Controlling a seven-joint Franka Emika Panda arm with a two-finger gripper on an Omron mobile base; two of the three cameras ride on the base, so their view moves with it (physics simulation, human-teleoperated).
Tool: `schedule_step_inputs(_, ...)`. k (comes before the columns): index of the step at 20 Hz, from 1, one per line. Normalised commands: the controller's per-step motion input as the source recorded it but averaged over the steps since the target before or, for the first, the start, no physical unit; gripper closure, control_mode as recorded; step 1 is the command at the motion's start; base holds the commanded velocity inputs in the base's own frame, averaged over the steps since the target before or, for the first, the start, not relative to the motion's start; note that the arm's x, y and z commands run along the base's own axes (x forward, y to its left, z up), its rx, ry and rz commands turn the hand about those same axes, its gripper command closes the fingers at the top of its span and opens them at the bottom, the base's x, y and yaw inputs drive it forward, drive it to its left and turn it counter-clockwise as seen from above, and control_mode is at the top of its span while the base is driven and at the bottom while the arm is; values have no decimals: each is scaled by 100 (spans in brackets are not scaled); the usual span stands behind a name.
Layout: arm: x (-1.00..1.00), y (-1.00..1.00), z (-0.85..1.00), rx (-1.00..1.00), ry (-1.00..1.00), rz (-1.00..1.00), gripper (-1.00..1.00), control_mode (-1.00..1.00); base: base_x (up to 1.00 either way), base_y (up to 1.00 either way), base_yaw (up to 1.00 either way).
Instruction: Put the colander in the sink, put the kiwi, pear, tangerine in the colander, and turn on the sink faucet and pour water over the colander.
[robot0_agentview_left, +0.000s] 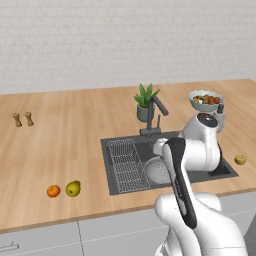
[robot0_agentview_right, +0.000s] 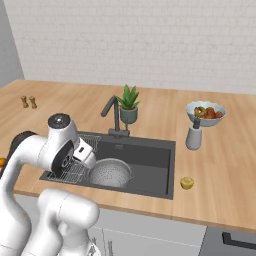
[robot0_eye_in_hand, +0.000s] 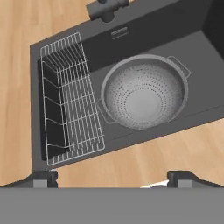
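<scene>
1. While the gripper (robot0_eye_in_hand: 112, 177) hangs above the front edge of the sink (robot0_eye_in_hand: 205, 52), its two dark finger tips stand far apart at the bottom corners of the hand view, so the jaws are spread wide and nothing is between them.
2. Directly below and a little ahead of the gripper sits the colander (robot0_eye_in_hand: 144, 92), upright on the floor of the sink, with one loop handle toward the back and one toward the wire rack (robot0_eye_in_hand: 70, 100). It holds no fruit.
3. The wire rack lies along the left side of the basin, just beside the colander.
4. Behind the sink stands the sink faucet (robot0_agentview_left: 156, 112), on its square base at the rear rim, with its bent neck reaching up and to the side. I see no water coming from it.
5. On the counter (robot0_agentview_left: 60, 135) to the left of the sink, near the front edge, the tangerine (robot0_agentview_left: 53, 191) and the pear (robot0_agentview_left: 73, 188) lie just beside each other, well apart from the basin.
6. To the right of the sink, near the front edge of the counter, lies the kiwi (robot0_agentview_right: 187, 183).
7. Further back, a potted plant (robot0_agentview_right: 129, 104) stands behind the faucet, and at the right are a soap dispenser (robot0_agentview_right: 194, 136) and a bowl of fruit (robot0_agentview_right: 205, 113).
8. Two small shakers (robot0_agentview_left: 23, 119) stand far at the left of the counter.
</scene>
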Motion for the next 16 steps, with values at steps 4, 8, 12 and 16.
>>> schedule_step_inputs(4, -4, 100, 0, -5, 10, 6, -100, -100, 0, 0, 0)
schedule_step_inputs(8, 4, 100, 0, 0, 12, 1, -100, -100, 0, 0, 0)
schedule_step_inputs(12, 16, 100, 0, 0, 14, 0, -100, -100, 0, 0, 0)
schedule_step_inputs(16, 17, 100, 0, 0, 15, 0, -100, -100, 0, 0, 0)
